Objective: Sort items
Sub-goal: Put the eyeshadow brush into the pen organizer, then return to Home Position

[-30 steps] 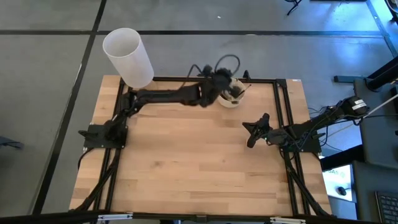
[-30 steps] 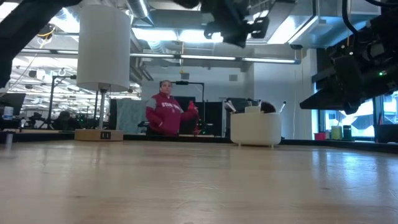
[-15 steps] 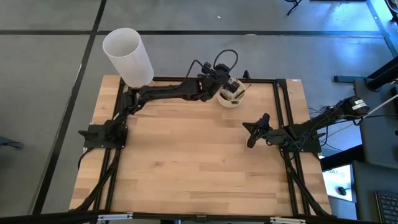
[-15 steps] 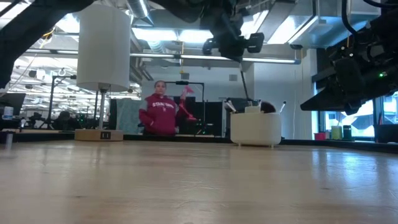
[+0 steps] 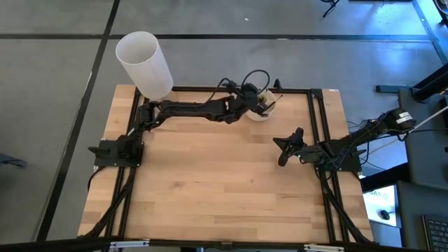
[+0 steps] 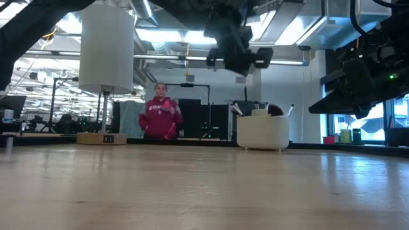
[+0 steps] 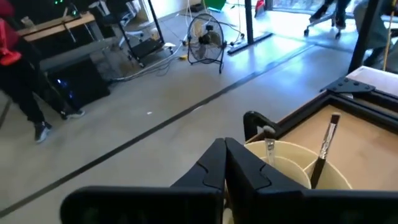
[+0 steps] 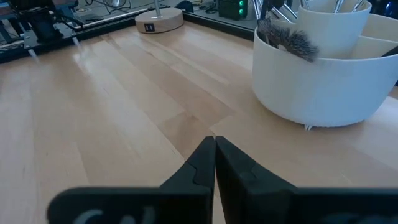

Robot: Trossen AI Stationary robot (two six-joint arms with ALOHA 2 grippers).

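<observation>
Two dark arms are working over a pale wooden desk (image 5: 224,182), and the items (image 7: 326,146), thin brushes and sticks, are all standing in the round beige cup (image 6: 262,133) near the desk's far edge, toward its far right corner. No brush is lying loose on the boards in any view. The left hand (image 7: 225,163) is hanging just above the cup's near rim, its two fingers pressed together and gripping nothing. The right hand (image 8: 215,151) is waiting low over the right side of the desk, short of the cup, likewise clenched and empty.

Judging by this, the sorting looks close to done, or a brush is about to be moved between compartments. To do that well, the left hand would need to part its fingers first, come down straight over one handle, and pinch it high on the shaft so the neighbouring sticks are not dragged along. A bristly dark brush head (image 8: 292,40) is leaning over the cup's wall and could snag.

A tall white cylinder (image 5: 143,63) is standing on a small base at the far left corner. Black rails are framing the desk. Beyond it, an open workshop with ceiling lights, benches and a floor fan (image 7: 206,42) is showing, and a person (image 6: 160,119) in a red top is standing well back.
</observation>
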